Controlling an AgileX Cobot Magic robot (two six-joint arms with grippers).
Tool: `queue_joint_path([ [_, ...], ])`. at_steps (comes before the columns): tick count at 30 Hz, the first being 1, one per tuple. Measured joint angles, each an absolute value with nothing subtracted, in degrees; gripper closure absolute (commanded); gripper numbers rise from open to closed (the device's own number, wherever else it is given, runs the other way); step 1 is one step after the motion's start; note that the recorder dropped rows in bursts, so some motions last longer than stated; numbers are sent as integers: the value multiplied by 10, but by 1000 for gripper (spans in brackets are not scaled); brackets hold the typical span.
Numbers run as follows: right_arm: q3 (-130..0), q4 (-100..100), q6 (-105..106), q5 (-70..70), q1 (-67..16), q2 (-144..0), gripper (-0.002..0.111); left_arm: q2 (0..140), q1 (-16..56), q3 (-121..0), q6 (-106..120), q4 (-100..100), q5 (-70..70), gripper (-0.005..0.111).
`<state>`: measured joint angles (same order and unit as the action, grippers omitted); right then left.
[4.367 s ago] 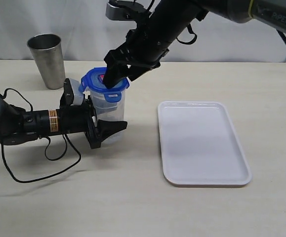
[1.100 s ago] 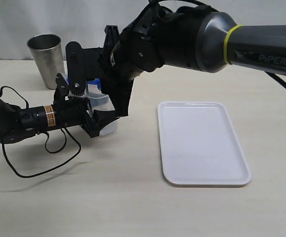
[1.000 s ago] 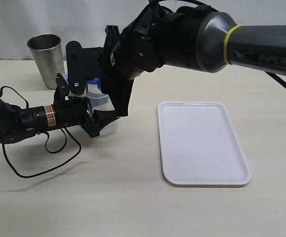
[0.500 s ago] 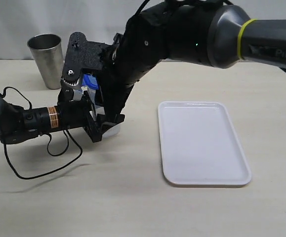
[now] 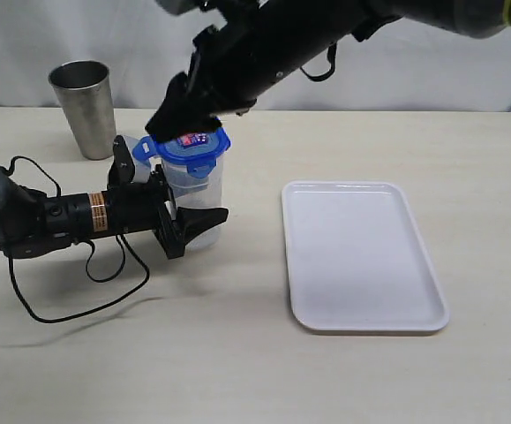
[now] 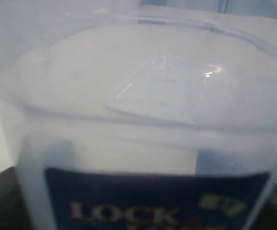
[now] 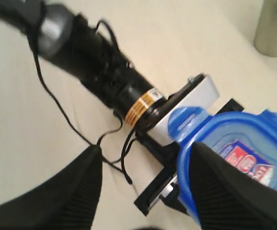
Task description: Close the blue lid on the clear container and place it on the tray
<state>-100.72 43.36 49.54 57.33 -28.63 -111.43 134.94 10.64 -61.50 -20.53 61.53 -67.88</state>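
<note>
Lidded clear container (image 5: 204, 181) tight in left claw (image 5: 177, 196), right claw (image 5: 193, 115) just above.

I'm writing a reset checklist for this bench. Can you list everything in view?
blue lid: one, blue, on top of the clear container
clear container: one, transparent with a blue label, left of the tray
tray: one, white, table's right half
steel cup: one, silver, back left
table: one, beige, under everything
left claw: one, black, gripping the container
right claw: one, black, open just above the lid
</note>
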Motion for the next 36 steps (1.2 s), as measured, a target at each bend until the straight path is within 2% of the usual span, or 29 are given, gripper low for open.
queue_joint_path([
  [4, -1017, 442, 341, 529, -246, -1114, 57, 1349, 106, -615, -205, 615, -679, 107],
  [9, -1017, 391, 225, 541, -210, -1138, 67, 1349, 106, -615, -206, 615, -680, 107],
  [14, -1017, 437, 263, 608, -208, -1192, 67, 1349, 106, -615, -206, 615, -680, 107],
  [22, -1018, 484, 291, 612, -204, -1213, 67, 1349, 102, -612, -208, 615, -679, 107],
  [26, -1018, 522, 321, 623, -200, -1224, 62, 1349, 100, -612, -208, 615, -679, 107],
  [28, -1018, 552, 337, 635, -196, -1238, 62, 1349, 99, -611, -208, 615, -679, 107],
  [29, -1020, 575, 350, 642, -193, -1250, 64, 1349, 98, -610, -208, 615, -679, 107],
  [31, -1020, 611, 366, 648, -188, -1264, 79, 1349, 94, -609, -210, 615, -679, 107],
  [33, -1022, 634, 374, 652, -185, -1274, 87, 1349, 93, -609, -211, 611, -679, 107],
  [36, -1025, 647, 381, 656, -183, -1281, 88, 1349, 91, -609, -213, 609, -679, 107],
])
